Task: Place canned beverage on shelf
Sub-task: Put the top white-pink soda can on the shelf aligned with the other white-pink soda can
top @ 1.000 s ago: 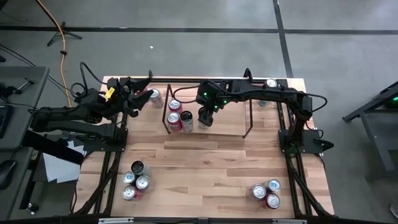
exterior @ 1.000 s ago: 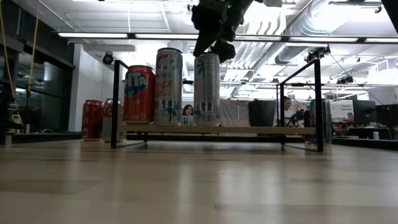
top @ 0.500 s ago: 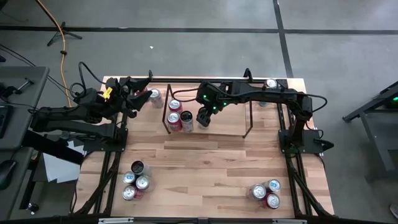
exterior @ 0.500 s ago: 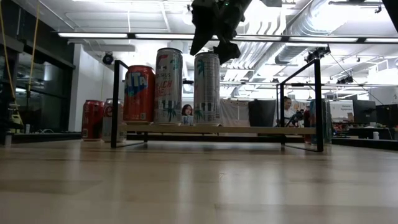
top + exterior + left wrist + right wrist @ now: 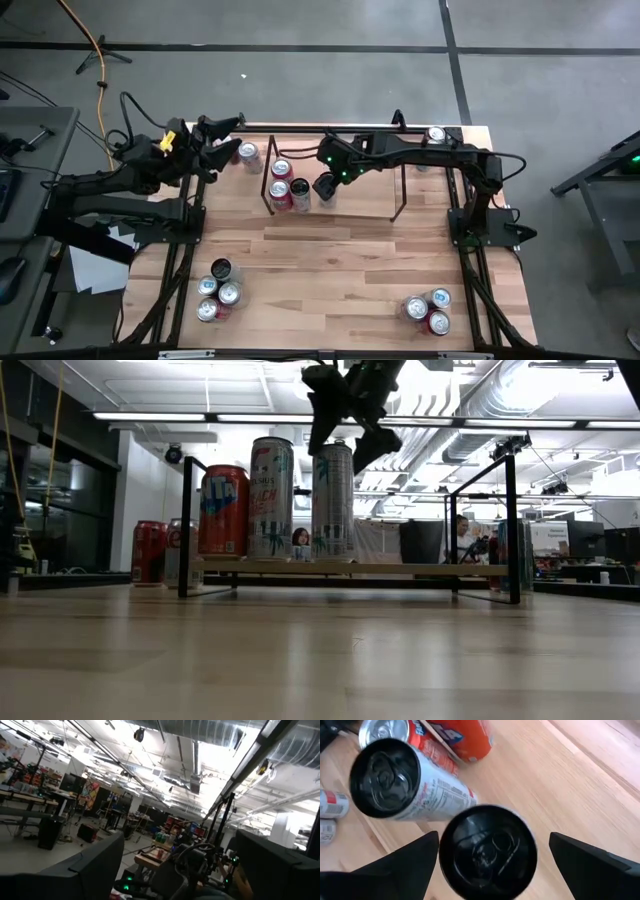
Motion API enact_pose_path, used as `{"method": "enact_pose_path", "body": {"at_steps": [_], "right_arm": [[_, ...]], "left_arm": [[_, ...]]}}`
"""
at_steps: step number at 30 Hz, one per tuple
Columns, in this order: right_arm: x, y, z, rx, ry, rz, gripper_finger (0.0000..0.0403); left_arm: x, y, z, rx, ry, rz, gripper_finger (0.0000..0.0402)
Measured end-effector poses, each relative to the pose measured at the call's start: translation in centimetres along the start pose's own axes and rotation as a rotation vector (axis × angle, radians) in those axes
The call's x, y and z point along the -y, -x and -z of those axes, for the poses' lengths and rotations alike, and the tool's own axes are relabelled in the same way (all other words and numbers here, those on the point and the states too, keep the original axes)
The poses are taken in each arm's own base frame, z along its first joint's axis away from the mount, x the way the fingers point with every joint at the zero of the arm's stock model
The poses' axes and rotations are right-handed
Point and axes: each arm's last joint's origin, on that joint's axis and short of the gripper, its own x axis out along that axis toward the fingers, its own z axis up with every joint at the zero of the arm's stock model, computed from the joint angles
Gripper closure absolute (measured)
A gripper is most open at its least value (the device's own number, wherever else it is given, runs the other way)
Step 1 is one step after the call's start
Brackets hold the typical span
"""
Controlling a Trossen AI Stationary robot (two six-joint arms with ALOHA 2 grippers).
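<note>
- Holding its height, the right gripper is hanging wide open, empty, above the tall silver can.
- That smooth cylinder is standing below it on the thin-rod shelf.
- Left gripper is waiting open, well away.

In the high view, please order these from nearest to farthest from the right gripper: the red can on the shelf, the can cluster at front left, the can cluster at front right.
From the right gripper:
1. Red can on the shelf, just to the gripper's left.
2. Front-left can cluster, near the table's front edge.
3. Front-right can cluster, at the front right corner.
</note>
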Motion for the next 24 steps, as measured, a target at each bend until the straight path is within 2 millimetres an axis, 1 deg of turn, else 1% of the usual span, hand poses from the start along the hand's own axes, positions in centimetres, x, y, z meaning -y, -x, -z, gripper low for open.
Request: {"method": "enact_pose_path", "body": {"at_steps": [6, 10, 15, 19, 24], "right_arm": [[-0.7, 0.1, 0.6, -0.002, -0.033, 0.014, 0.0039], [-0.9, 0.1, 1.0, 0.012, -0.068, 0.063, 0.0039], [-0.9, 0.1, 1.0, 0.026, -0.164, 0.084, 0.0039], [-1.1, 0.1, 1.1, 0.042, -0.188, 0.095, 0.0039], [-1.2, 0.2, 1.1, 0.071, -0.269, 0.111, 0.0039]], "left_arm": [[-0.1, 0.0, 0.3, -0.026, -0.007, -0.004, 0.0064], [-0.1, 0.0, 0.3, -0.027, -0.018, -0.005, 0.0064], [-0.2, 0.0, 0.2, -0.025, -0.028, -0.015, 0.0064], [-0.5, -0.1, 0.1, -0.014, -0.038, -0.045, 0.0064], [-0.9, -0.1, 0.0, -0.006, -0.034, -0.075, 0.0064]]}}
